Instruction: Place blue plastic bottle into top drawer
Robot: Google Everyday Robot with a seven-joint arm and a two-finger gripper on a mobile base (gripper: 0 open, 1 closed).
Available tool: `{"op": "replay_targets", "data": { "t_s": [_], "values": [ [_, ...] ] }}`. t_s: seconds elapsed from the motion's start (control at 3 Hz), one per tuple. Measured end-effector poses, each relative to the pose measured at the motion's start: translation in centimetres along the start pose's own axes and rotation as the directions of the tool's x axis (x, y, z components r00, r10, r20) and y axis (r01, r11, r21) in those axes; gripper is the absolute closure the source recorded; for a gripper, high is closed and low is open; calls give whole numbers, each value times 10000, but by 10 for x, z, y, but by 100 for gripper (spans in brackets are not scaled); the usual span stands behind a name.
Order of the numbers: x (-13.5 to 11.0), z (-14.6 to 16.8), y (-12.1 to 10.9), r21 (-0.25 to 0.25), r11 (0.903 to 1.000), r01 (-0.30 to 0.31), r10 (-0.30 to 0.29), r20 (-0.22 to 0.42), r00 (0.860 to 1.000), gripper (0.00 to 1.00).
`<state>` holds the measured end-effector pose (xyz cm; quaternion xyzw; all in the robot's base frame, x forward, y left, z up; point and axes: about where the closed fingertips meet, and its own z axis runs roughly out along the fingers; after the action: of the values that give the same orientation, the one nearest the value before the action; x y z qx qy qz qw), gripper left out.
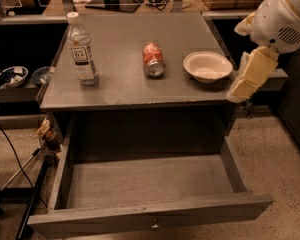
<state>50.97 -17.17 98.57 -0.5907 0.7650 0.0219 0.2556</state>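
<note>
We cannot read the dark print on the blue plastic bottle (82, 49) by the table's (125, 91) left edge; the gripper (243, 84) is beside the right edge.

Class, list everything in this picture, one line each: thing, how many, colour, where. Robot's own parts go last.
blue plastic bottle: one, clear with white cap, upright on cabinet top, left.
red soda can: one, red, on its side, centre of top.
bowl: one, white, right of top.
cabinet: one, grey, centre of view.
top drawer: one, grey, pulled open below the top.
small bowls: two, silvery, shelf at left.
arm: one, white, upper right.
gripper: one, tan, off the top's right edge, near the bowl.
</note>
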Motion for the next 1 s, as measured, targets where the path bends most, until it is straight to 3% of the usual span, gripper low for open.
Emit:
{"op": "replay_targets", "data": {
  "t_s": [0.33, 0.67, 1.0],
  "values": [
    [-3, 2, -1, 6, 10000, -8, 8, 108, 9999, 0],
    [-23, 16, -5, 44, 10000, -66, 61, 956, 9954, 0],
    [-64, 40, -22, -143, 9998, -146, 176, 2397, 9707, 0]
  ]
}}
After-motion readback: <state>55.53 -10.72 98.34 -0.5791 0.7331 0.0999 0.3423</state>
